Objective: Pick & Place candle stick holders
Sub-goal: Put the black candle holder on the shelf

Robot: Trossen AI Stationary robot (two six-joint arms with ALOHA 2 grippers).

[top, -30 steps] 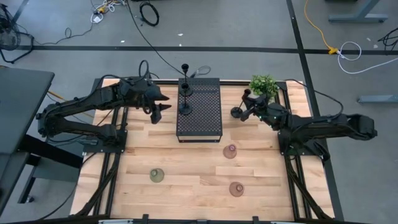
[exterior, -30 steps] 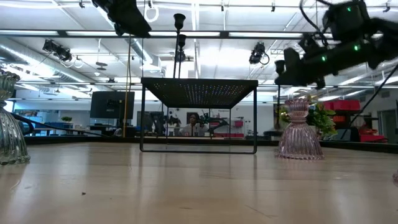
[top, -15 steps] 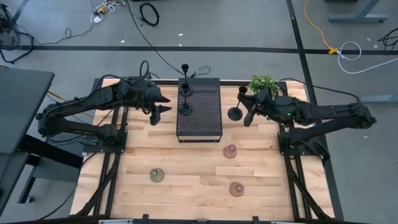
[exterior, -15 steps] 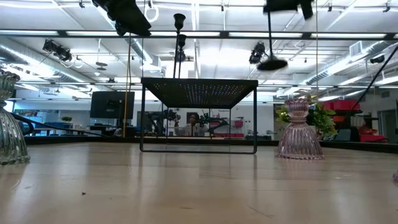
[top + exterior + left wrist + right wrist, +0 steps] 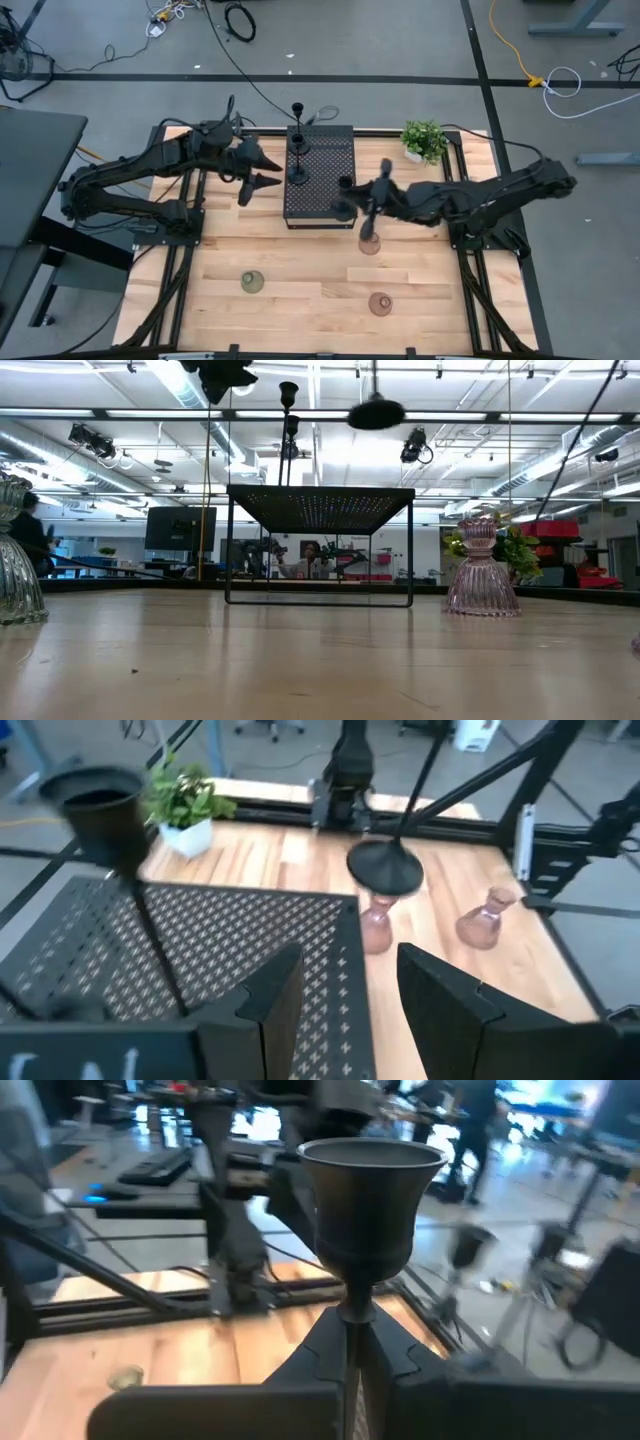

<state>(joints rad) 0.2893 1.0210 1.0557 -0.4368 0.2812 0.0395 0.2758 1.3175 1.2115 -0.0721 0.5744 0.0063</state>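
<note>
We see ribbed glassy dome holders (image 5: 370,243) on the pale wood surface (image 5: 300,290), just nearer than our right end effector (image 5: 363,203). It is clamped tight on a matte black thin-stemmed holder (image 5: 369,1200), cup flared, round base (image 5: 385,866) in the air over the perforated block's near right corner. Our left end effector (image 5: 262,168) hangs partly open, empty, beyond the block's other side.

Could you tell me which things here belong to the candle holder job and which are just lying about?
Job: black stemmed holders, one in the right gripper, two on the perforated block; reddish-brown dome holders; olive dome holder.
Other: perforated block; potted plant.
</note>
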